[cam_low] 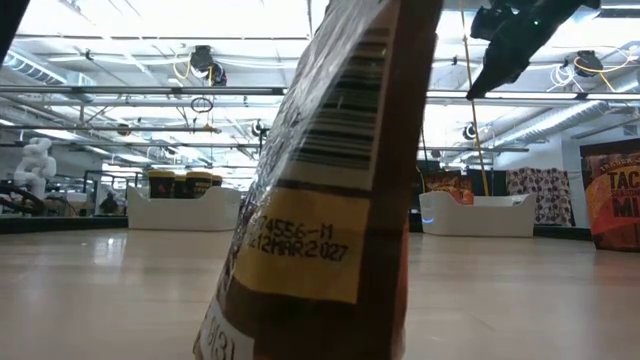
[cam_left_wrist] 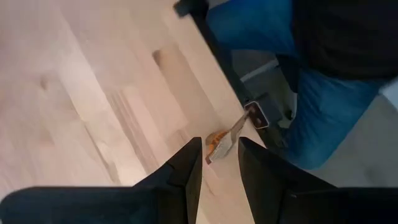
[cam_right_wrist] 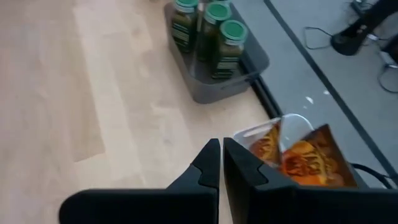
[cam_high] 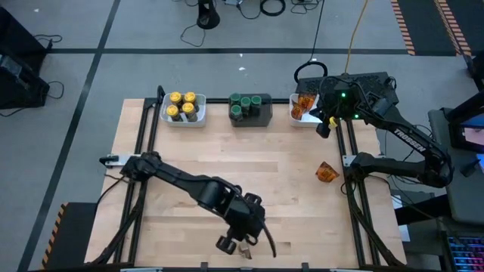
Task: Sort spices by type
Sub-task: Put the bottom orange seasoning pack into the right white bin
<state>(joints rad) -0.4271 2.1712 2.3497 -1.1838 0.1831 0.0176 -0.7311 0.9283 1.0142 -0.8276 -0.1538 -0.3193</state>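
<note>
Since the packet (cam_left_wrist: 219,144) at the table's near edge, below your left gripper's (cam_left_wrist: 221,163) spread fingers, looks light, thin and crinkly, pinch its flat faces gently, while the right gripper (cam_right_wrist: 221,163), fingers pressed together, hovers by the packet bin (cam_right_wrist: 252,132).

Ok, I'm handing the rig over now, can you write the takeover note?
Left gripper: open at the table's near edge, fingers still above a packet standing there, not yet closed.
Right gripper: shut, empty, above the right white bin.
Done: four yellow-lid jars in the left white bin; four green-lid jars in the grey bin; packets in the right white bin.
Left: the near-edge packet and one loose packet near the table's right side go to the right white bin.
</note>
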